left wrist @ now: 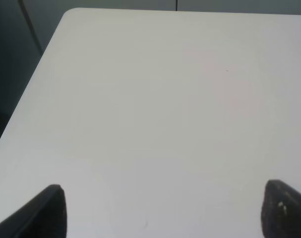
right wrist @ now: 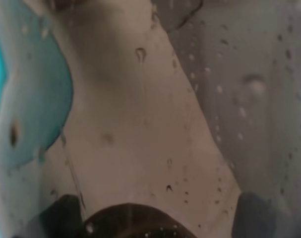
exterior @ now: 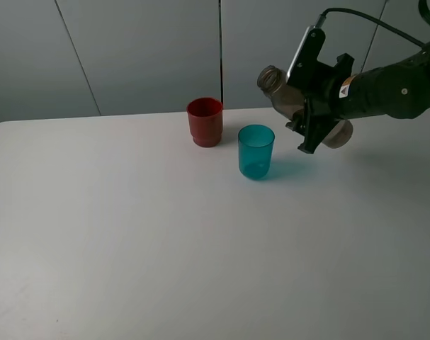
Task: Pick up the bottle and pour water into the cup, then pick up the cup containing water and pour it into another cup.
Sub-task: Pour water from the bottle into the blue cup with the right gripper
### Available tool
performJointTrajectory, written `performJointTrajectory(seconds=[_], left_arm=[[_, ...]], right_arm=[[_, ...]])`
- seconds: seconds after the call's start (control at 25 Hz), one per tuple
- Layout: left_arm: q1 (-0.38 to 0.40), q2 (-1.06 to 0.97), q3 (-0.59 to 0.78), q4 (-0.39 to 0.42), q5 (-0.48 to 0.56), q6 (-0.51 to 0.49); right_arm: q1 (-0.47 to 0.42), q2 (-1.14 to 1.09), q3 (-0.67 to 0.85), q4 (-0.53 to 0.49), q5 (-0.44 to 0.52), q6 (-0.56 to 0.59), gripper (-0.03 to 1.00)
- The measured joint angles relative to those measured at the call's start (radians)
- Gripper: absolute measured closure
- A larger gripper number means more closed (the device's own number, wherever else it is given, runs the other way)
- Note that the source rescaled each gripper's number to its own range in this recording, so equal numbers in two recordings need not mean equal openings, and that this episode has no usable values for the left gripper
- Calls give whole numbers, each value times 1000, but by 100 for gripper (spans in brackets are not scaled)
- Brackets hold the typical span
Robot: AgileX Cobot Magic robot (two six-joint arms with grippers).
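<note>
1. The bottle (exterior: 273,79) is up in the air, just above the cup (exterior: 256,150) and a little to its right side. It is tipped about halfway over. Its open mouth points up and toward the cup's side.
2. The right gripper (exterior: 310,106) is clamped around the bottle's middle. Its arm reaches in from the cup's right, with the wrist turned to tip the bottle.
3. The bottle looks like thin, light plastic. Drops of water sit on its inside, so I think it may be slippery. The middle is a good place to hold it. A hard squeeze might squash it.
4. The cup stands upright on the table (exterior: 165,248). I cannot tell if there is water in it, and I see none falling.
5. The red cup (exterior: 205,122) stands just beside the cup, a bit farther back.
6. The left gripper (left wrist: 167,213) has its jaws spread wide with nothing between them. It hangs over bare table, and the cup is not in its view.
</note>
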Motion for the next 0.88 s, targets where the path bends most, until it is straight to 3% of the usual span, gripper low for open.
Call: performJointTrajectory(seconds=[0.44,0.88], left_arm=[[0,0,0,0,0,0],[0,0,0,0,0,0]], right_arm=[[0,9,-15,-6,14,-117,96],[0,63,-76,0,48,-161,96]])
